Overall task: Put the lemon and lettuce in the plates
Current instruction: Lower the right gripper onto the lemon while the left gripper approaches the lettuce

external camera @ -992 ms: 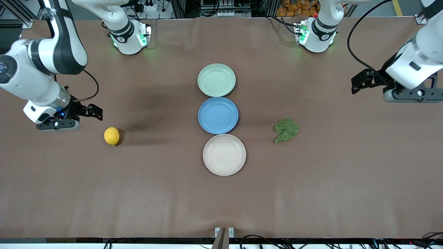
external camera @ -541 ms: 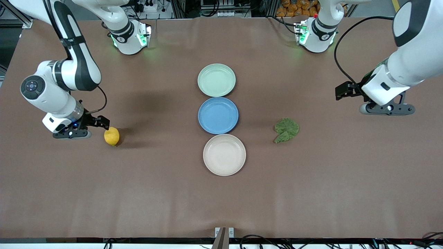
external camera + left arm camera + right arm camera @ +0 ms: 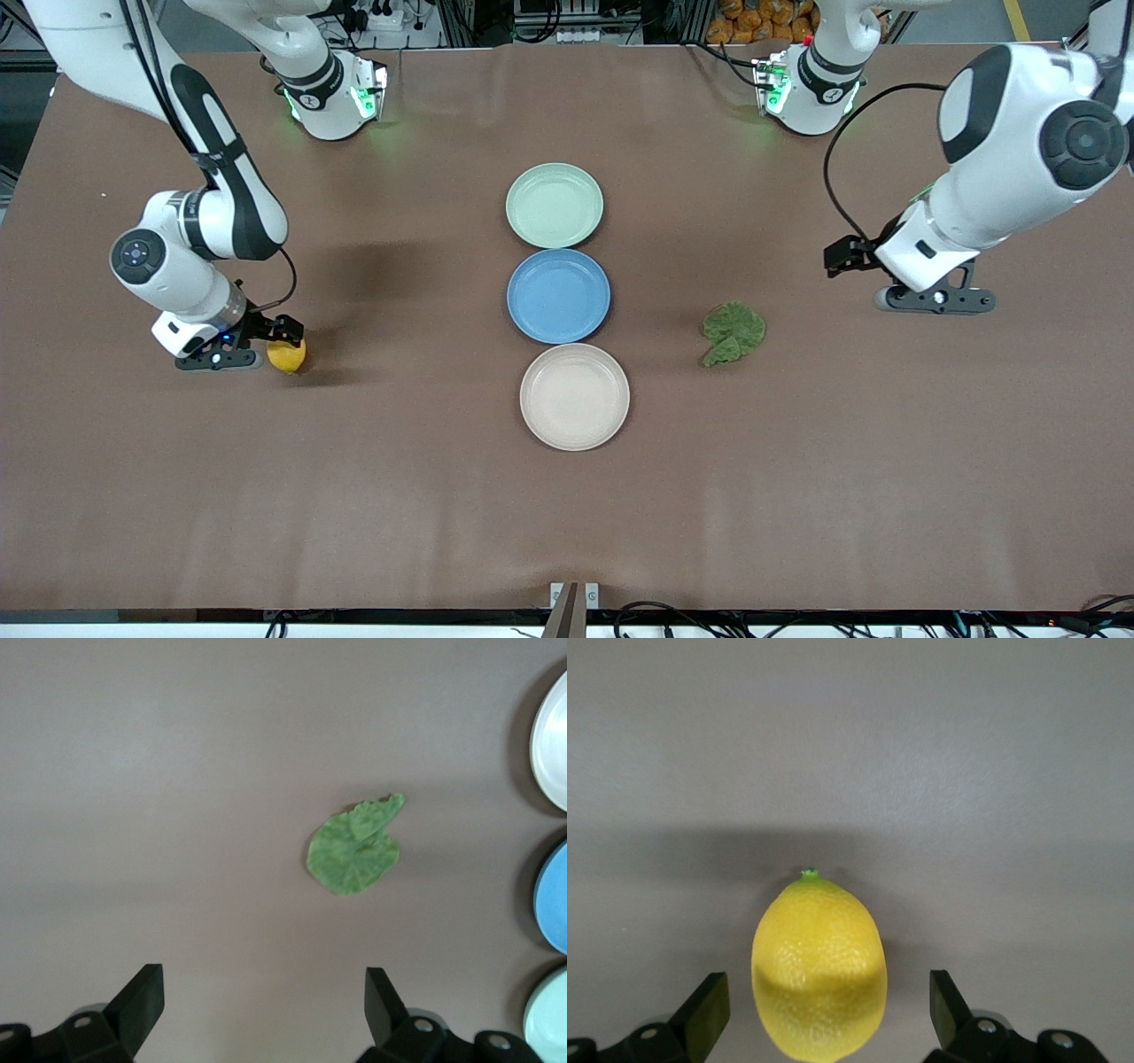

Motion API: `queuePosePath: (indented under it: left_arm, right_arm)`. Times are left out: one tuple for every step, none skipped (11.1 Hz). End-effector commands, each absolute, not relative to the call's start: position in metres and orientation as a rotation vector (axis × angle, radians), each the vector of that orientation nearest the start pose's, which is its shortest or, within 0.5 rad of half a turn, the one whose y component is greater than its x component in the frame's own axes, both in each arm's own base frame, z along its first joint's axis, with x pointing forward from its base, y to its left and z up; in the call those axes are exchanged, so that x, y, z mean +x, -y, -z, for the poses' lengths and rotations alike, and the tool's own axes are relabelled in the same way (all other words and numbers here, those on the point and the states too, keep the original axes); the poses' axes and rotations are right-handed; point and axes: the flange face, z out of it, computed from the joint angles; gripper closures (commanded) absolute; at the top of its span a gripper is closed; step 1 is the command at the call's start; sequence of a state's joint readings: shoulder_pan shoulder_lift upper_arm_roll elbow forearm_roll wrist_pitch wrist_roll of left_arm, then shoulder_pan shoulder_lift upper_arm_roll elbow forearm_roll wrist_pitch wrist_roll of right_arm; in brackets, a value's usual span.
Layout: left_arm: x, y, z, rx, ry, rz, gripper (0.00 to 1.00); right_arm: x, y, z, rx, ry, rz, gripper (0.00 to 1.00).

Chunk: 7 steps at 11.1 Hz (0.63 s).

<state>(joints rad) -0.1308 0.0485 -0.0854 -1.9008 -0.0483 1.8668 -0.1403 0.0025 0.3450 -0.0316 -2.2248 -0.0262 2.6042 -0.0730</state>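
Note:
The yellow lemon [image 3: 289,355] lies on the table toward the right arm's end. My right gripper [image 3: 220,360] is low beside it and open. In the right wrist view the lemon [image 3: 819,970] has one end between the spread fingers [image 3: 709,1010] of the gripper [image 3: 826,985], with gaps on both sides. The green lettuce [image 3: 733,333] lies flat toward the left arm's end. My left gripper [image 3: 935,301] is open and empty above the table, short of the leaf [image 3: 354,846]. The mint plate [image 3: 555,205] and beige plate [image 3: 574,396] are empty.
A blue plate [image 3: 558,295] sits between the mint and beige plates in a row at the table's middle, also empty. In the left wrist view all three plates show at one edge, the blue one [image 3: 554,904] in the middle. The brown table [image 3: 567,514] is otherwise bare.
Both arms have come down and inward. My right gripper has moved up to the lemon and now has its end between the fingers. My left gripper has moved toward the lettuce.

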Motion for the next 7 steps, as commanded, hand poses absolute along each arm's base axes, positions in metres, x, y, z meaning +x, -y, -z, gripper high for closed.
queuePosePath:
  left_arm:
    - [0.558, 0.143, -0.417, -3.189, -0.101, -0.108, 0.00]
    - [0.558, 0.143, -0.400, -3.195, -0.096, -0.073, 0.00]
    - [0.553, 0.142, -0.381, -3.200, -0.090, -0.027, 0.00]
    - [0.548, 0.144, -0.364, -3.203, -0.090, 0.005, 0.00]
    - [0.544, 0.155, -0.345, -3.203, -0.120, -0.021, 0.00]
    - [0.541, 0.165, -0.327, -3.203, -0.136, -0.047, 0.00]
    - [0.537, 0.177, -0.308, -3.206, -0.139, -0.038, 0.00]
  right_arm:
    - [0.553, 0.016, -0.201, -3.169, 0.058, 0.054, 0.00]
    - [0.552, 0.015, -0.193, -3.168, 0.064, 0.062, 0.00]
    - [0.553, 0.015, -0.188, -3.168, 0.062, 0.074, 0.04]
    - [0.553, 0.015, -0.184, -3.167, 0.060, 0.074, 0.11]
    - [0.553, 0.015, -0.184, -3.163, 0.047, 0.077, 0.24]
    - [0.553, 0.014, -0.184, -3.162, 0.031, 0.074, 0.45]
    - [0.553, 0.011, -0.184, -3.160, -0.008, 0.075, 0.70]
